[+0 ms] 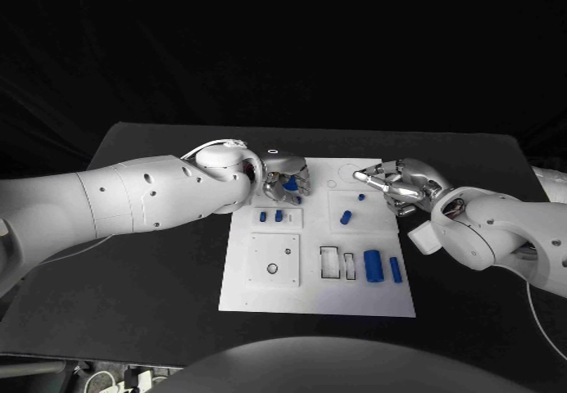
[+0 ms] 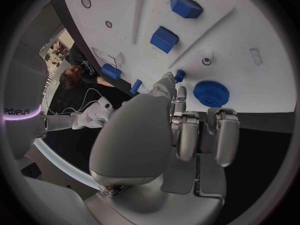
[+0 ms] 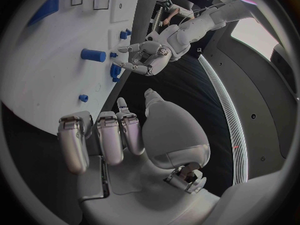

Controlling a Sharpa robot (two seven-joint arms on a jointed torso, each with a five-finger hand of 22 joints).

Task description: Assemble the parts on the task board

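Observation:
The white task board (image 1: 310, 288) lies in the middle of the black table. My left hand (image 1: 283, 180) hovers over its far left corner, fingers pointing down around a blue gear (image 2: 210, 93). A small blue peg (image 2: 179, 75) stands just past its fingertips (image 2: 181, 92); I see nothing held. My right hand (image 1: 396, 187) hangs over the far right part of the board, fingers apart and empty. A blue cylinder (image 1: 345, 217) and a tiny blue peg (image 1: 361, 196) lie close to it. Two small blue blocks (image 1: 269, 216) sit below the left hand.
Two longer blue parts (image 1: 374, 266) lie near the board's front right, beside two rectangular slots (image 1: 329, 262). A square plate with a hole (image 1: 273, 259) sits at the front left. Black table (image 1: 154, 278) surrounds the board on all sides.

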